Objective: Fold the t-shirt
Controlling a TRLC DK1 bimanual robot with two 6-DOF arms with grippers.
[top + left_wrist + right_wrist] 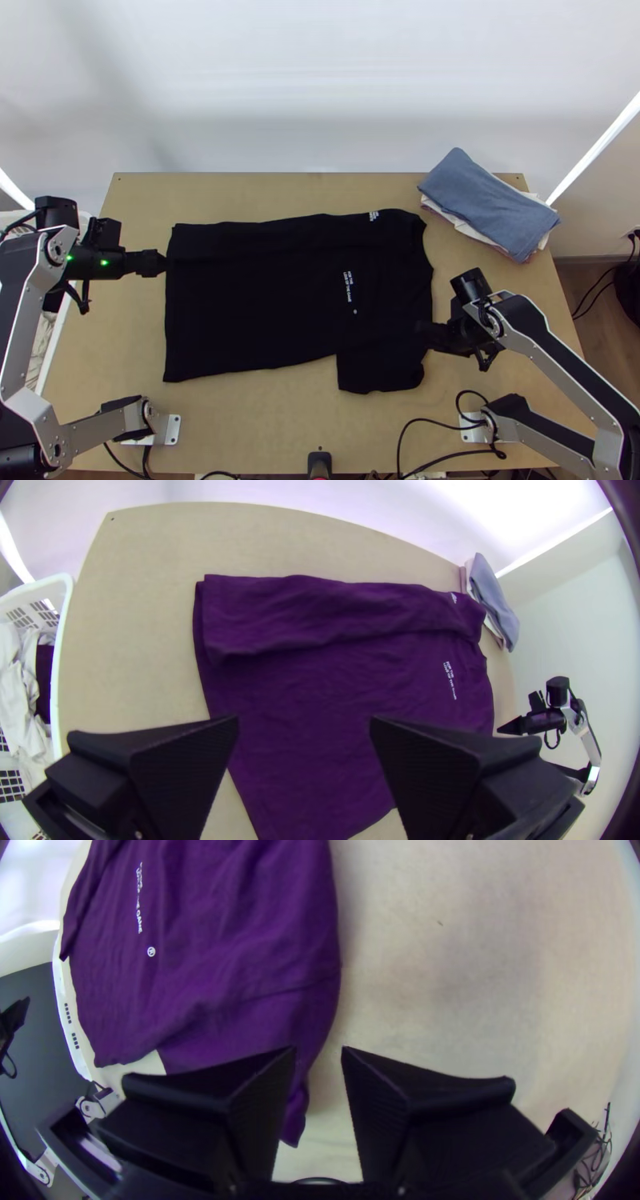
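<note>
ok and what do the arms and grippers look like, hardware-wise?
Left arm and right arm: silver-grey links, black joints. Left gripper and right gripper: matte black, two wide flat fingers, finely ribbed inside. Two small green lights on the left wrist; thin black cable looping at the right.

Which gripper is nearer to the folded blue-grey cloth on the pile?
Right. The right gripper is by the black fabric t-shirt's collar end, below the cloth in the top view; the left gripper is at the hem.

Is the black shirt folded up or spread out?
Partly folded. The black shirt lies mostly spread on the table, but its far side is turned over into a long strip. The near sleeve sticks out.
</note>
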